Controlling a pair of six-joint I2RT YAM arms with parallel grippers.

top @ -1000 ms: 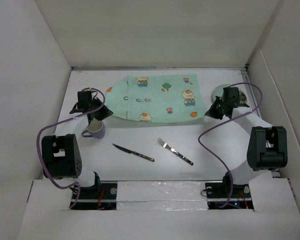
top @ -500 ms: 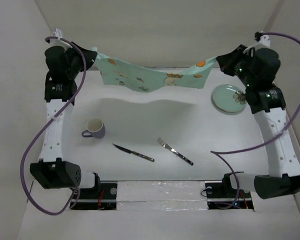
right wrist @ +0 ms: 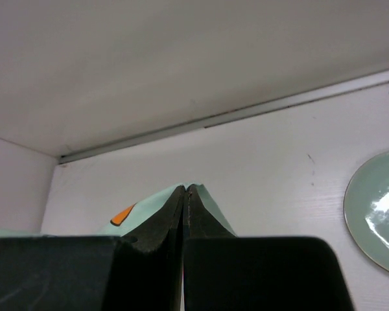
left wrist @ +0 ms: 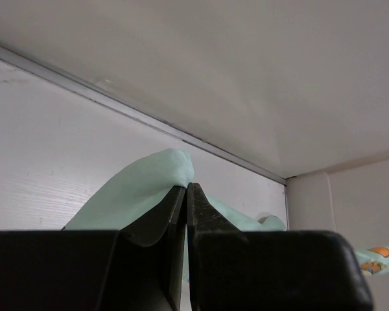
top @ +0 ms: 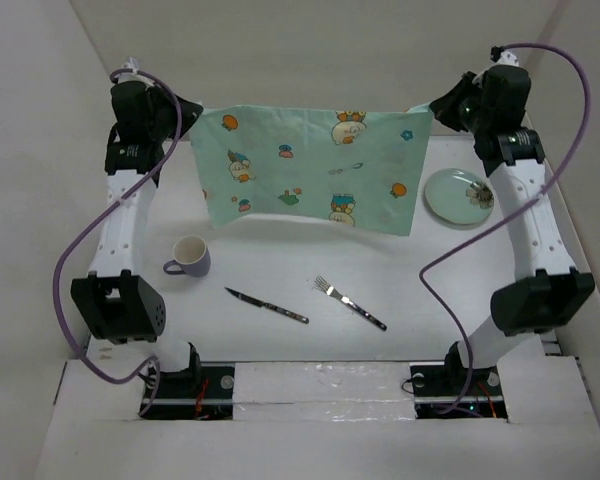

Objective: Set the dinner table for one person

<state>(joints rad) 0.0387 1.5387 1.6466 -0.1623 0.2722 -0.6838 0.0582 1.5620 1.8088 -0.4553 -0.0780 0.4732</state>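
Observation:
The mint-green cartoon-printed placemat [top: 315, 165] hangs spread out in the air over the far half of the white dinner table [top: 280, 270]. My left gripper [top: 192, 112] is shut on its upper left corner and my right gripper [top: 432, 108] is shut on its upper right corner. The left wrist view shows mint cloth [left wrist: 136, 194] pinched at the tip of the left gripper [left wrist: 186, 188]. The right wrist view shows the same cloth [right wrist: 149, 208] at the tip of the right gripper [right wrist: 185, 189]. Both arms reach high, near the back wall.
A lilac cup [top: 188, 256] stands at the left. A knife [top: 268, 306] and a fork [top: 350, 303] lie near the front middle. A pale green plate [top: 459, 196] sits at the far right, also in the right wrist view [right wrist: 376, 207]. White walls enclose the table.
Both grippers have lifted the placemat off the table. It sagged between them half a second ago and now hangs stretched and flat, facing the camera.

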